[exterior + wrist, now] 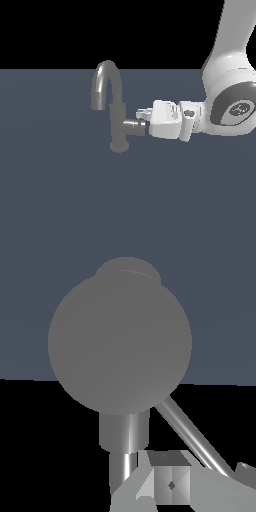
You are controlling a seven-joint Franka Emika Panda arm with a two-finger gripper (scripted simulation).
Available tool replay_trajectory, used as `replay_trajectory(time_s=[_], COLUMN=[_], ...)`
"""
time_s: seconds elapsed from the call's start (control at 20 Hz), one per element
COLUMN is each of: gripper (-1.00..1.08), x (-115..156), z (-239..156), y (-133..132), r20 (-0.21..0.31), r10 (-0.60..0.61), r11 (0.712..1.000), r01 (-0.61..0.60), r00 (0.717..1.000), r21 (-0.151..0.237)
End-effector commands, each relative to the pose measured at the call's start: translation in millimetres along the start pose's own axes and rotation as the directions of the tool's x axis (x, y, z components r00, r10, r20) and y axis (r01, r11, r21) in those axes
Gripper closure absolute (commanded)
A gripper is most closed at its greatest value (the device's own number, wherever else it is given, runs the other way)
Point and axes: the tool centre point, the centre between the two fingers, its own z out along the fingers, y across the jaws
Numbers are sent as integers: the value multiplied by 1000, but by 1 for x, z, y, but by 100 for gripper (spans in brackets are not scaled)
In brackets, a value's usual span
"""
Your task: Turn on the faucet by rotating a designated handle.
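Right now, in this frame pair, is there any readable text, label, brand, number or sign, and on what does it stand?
None: no readable text in either view.
The faucet and its handle are plain grey metal, unmarked.
The gripper at the handle's end and the white arm carry no lettering.
The dark round cap on the arm joint bears a faint mark, too small to read.
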Motion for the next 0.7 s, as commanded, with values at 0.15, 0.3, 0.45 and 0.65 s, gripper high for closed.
replay_trajectory(time_s=[0.15, 0.3, 0.45, 0.65], gripper=[108, 108, 108, 108], x=[19, 10, 28, 51], z=[-1, 1, 0, -1], y=[32, 23, 29, 38], r20=[3, 4, 4, 4], r10=[24, -3, 4, 13], r11=[1000, 1000, 1000, 1000], r01=[-24, 3, -4, -13], r00=[1000, 1000, 1000, 1000], r21=[-6, -5, -5, -5])
